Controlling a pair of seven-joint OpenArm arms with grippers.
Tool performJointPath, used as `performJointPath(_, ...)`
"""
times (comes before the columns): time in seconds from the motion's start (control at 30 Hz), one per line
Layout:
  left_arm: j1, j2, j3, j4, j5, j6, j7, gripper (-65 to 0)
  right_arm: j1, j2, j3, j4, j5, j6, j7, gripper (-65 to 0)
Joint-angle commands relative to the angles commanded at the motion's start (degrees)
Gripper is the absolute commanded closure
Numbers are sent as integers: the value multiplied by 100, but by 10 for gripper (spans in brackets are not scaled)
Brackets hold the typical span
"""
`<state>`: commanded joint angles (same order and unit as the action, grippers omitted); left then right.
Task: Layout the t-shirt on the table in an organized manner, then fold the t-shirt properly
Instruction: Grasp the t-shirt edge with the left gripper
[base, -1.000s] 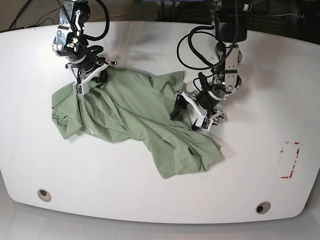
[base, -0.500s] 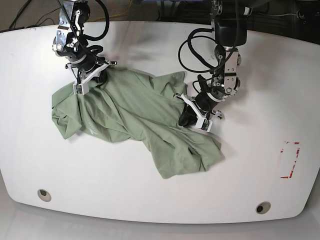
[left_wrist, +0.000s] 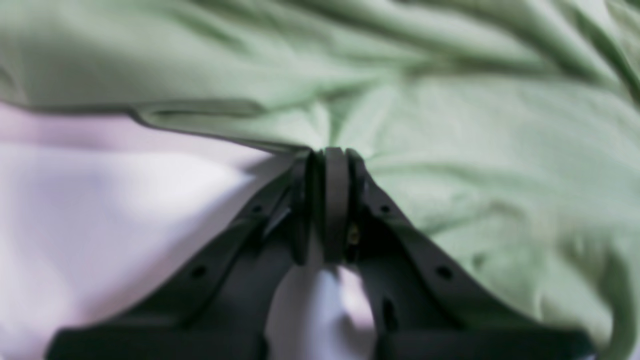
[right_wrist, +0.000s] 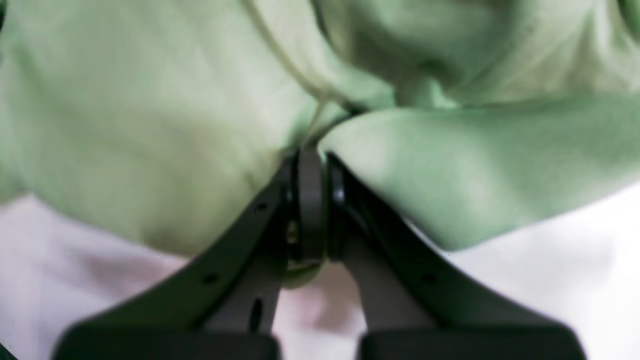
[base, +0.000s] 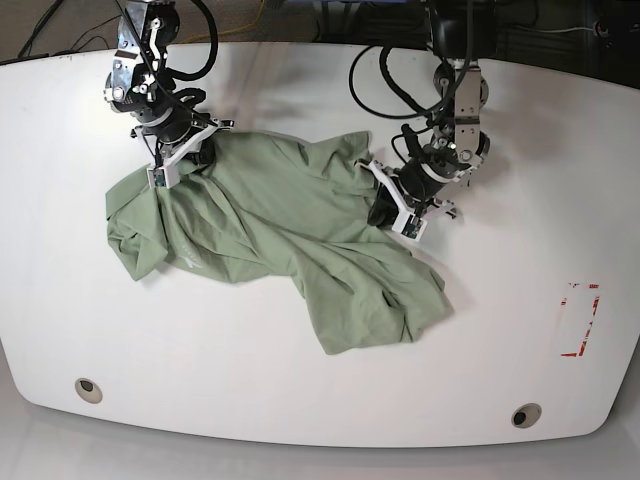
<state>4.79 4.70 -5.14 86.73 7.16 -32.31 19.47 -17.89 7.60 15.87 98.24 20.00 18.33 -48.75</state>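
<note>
The pale green t-shirt (base: 290, 240) lies crumpled and wrinkled across the left-centre of the white table (base: 300, 400). My right gripper (base: 185, 160) is at the shirt's far left corner; in the right wrist view the gripper (right_wrist: 310, 150) is shut on a fold of the t-shirt (right_wrist: 150, 125). My left gripper (base: 385, 212) is at the shirt's right edge. Seen from the left wrist, that gripper (left_wrist: 327, 155) is shut on the hem of the t-shirt (left_wrist: 475, 125), low over the table (left_wrist: 100, 200).
Two round grey grommets (base: 88, 388) (base: 526, 414) sit near the table's front edge. Red tape marks (base: 580, 320) lie at the right. Black cables (base: 385, 90) loop behind the left arm, and the table's back edge runs close behind both arms.
My left gripper went from open beside the shirt's right edge to shut on it, then moved toward the table's back, drawing that edge along. The right gripper held still.
</note>
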Motion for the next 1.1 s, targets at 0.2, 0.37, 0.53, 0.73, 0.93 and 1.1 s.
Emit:
performJointPath(0.2,756,-220,-9,1266,-9,0,510,-31,18,-9,0,18,0,0,0,0)
performJointPath(0.37,1477,-229,-158,2040,-9,0,888,-31,-18,-9,0,246,0,0,-9,0)
performJointPath(0.53,1793,-220,-273,2330,-18,-18,914,-31,-18,-9,0,378,0,0,-18,0)
performJointPath(0.73,1530,-193,-273,2356,-44,-26,941,-47,-18,-9,0,378,0,0,-18,0)
performJointPath(0.93,844,62,-273,2251,-35,-18,949,-272,-18,-18,-9,369,0,0,-18,0)
performJointPath(1.1,237,299,-273,1934,-35,9,1134,-514,-9,-18,-9,369,0,0,-9,0)
